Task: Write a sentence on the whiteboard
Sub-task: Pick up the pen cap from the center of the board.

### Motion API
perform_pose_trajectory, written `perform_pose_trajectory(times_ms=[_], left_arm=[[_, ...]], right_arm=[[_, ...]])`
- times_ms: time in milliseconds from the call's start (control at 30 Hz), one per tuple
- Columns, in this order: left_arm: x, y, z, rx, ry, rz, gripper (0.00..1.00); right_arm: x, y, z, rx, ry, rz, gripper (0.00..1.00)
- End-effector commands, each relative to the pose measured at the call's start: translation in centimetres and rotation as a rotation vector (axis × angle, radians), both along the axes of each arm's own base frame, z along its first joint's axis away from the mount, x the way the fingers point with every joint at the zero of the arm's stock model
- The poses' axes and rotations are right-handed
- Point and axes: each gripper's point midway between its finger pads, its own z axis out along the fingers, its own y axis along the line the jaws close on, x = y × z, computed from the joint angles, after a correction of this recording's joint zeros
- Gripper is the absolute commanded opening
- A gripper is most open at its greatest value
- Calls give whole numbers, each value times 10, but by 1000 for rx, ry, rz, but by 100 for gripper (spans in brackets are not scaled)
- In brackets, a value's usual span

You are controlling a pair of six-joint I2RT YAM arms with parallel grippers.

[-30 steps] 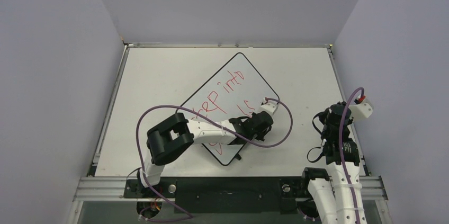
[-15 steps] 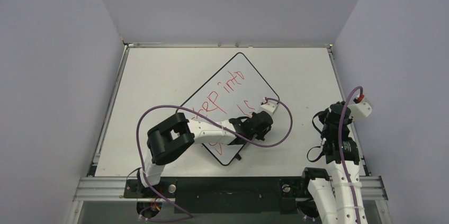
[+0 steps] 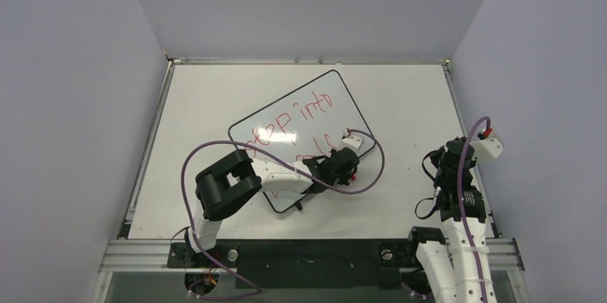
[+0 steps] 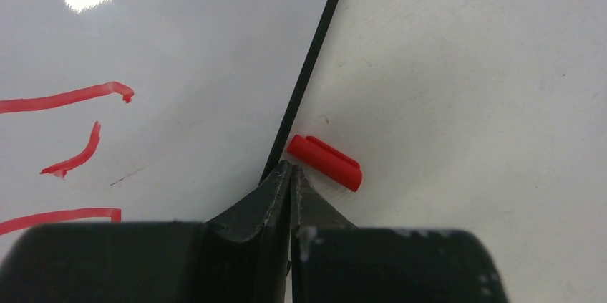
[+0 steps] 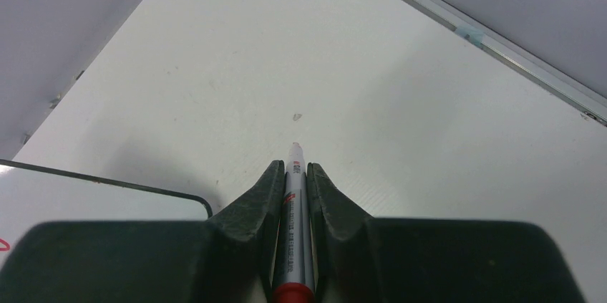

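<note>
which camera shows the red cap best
Left wrist: the red cap lies large and sharp on the table beside the whiteboard frame. In the top view I cannot make it out; the right wrist view does not show it.

The pale grey flat tabletop (image 3: 207, 102) carries a white, black-framed rectangular whiteboard (image 3: 342, 115) (lying askew), with a small red plastic cap (image 4: 324, 162) just beside its near-right edge.

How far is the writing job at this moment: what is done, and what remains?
Done: red lettering, "step into" plus a second line partly hidden under the left arm, is on the whiteboard. In hand: the right gripper grips the uncapped marker over the table; the left gripper is shut beside the red cap. Left: probably capping the marker.
</note>
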Motion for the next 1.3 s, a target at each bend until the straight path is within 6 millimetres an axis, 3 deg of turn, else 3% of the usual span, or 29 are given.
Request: perform_pose_trajectory(times_ms=[0, 300, 400, 567, 800, 1067, 1267], left_arm=[[10, 48, -18, 145, -7, 63, 0], [6, 41, -6, 145, -43, -3, 1], [4, 36, 7, 151, -44, -40, 17], [-13, 23, 30, 109, -15, -62, 26], [-20, 2, 54, 24, 32, 179, 31], [-11, -17, 55, -71, 108, 374, 40], [-6, -16, 40, -45, 137, 482, 45]], right_arm=[[2, -1, 12, -9, -34, -2, 0], [2, 0, 13, -8, -36, 12, 0], [2, 1, 14, -7, -39, 18, 0], [1, 2, 16, -5, -45, 19, 0], [1, 4, 17, 6, -56, 26, 0], [-3, 4, 25, -5, -68, 22, 0], [-3, 6, 29, -2, -77, 28, 0]])
